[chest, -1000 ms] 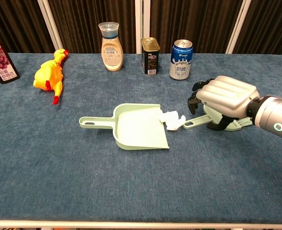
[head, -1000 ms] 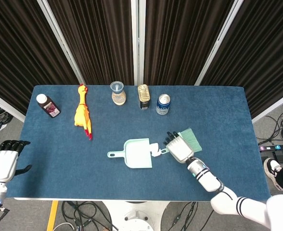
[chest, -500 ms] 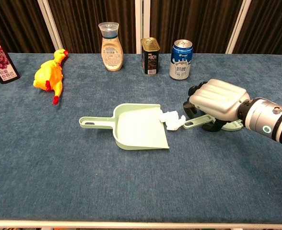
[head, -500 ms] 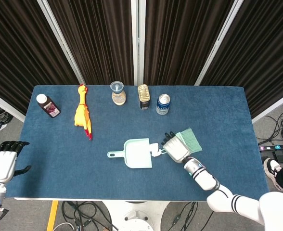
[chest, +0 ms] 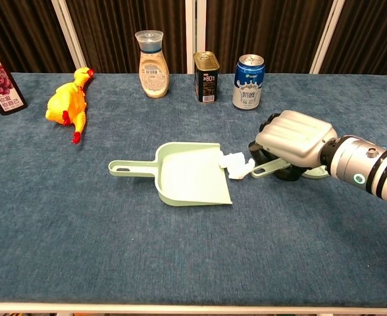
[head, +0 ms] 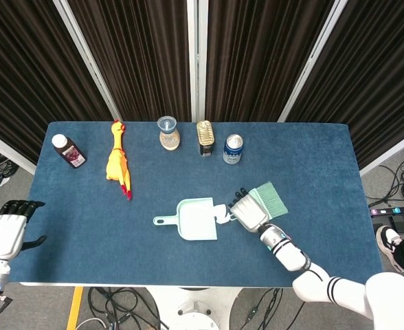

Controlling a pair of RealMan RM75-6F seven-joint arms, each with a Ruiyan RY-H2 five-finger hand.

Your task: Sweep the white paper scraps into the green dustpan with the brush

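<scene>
Two robot hands here, only one doing anything. Far left, the left robot hand [head: 3, 232] hangs off the tabletop [head: 64, 227] edge with nothing in it, fingers loosely apart, same as a second ago. Moving right, the green dustpan [chest: 190, 174] lies flat mid-table, handle pointing left. The white paper scraps [chest: 236, 164] sit in a little clump right at its open mouth, touching the rim, not really inside yet. Just beside them, the brush [head: 269, 199] lies with its handle end poking toward the scraps. The right robot hand [chest: 291, 141] has slid in over that handle and curled its fingers down around it; a second ago they were more spread out. Looks to me like the grasp is basically closing, so lifting the brush should come next, up and away to the back right.
</scene>
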